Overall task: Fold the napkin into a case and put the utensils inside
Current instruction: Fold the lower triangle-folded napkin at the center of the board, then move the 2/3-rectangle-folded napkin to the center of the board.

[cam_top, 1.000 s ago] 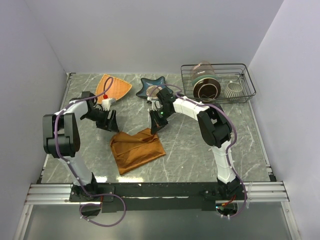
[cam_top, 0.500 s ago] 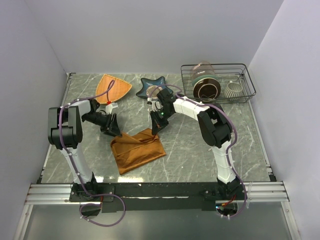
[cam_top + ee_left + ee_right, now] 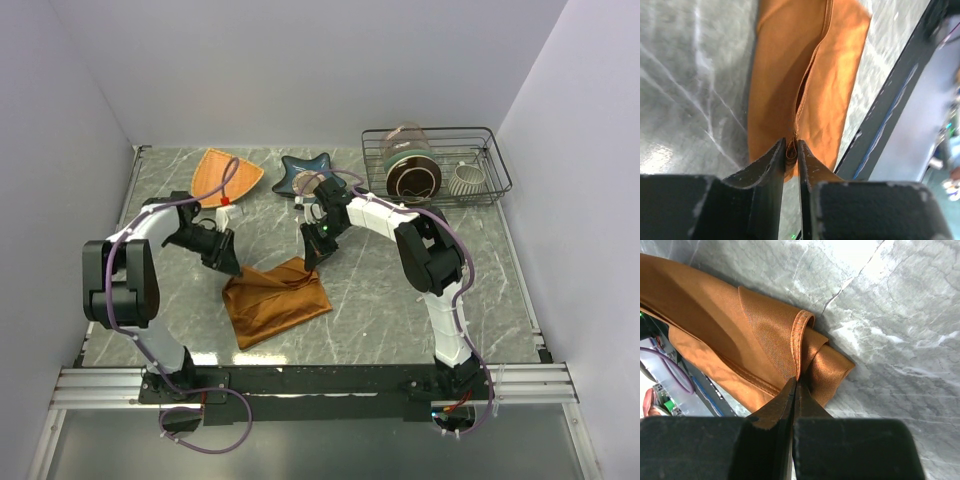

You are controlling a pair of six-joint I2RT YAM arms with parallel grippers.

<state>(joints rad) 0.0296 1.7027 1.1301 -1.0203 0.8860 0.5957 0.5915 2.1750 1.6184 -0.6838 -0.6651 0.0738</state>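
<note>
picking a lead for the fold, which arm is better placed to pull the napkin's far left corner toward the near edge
Left. The left gripper is shut on the napkin at that corner; the right gripper pinches the far right corner, across the cloth from it.

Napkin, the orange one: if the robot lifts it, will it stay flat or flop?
Probably flops: the napkin bunches in soft folds between its two pinched corners. Likely light, since the left fingers hold it by just the hem. Its shiny weave looks a bit slippery, so it might slide out.
</note>
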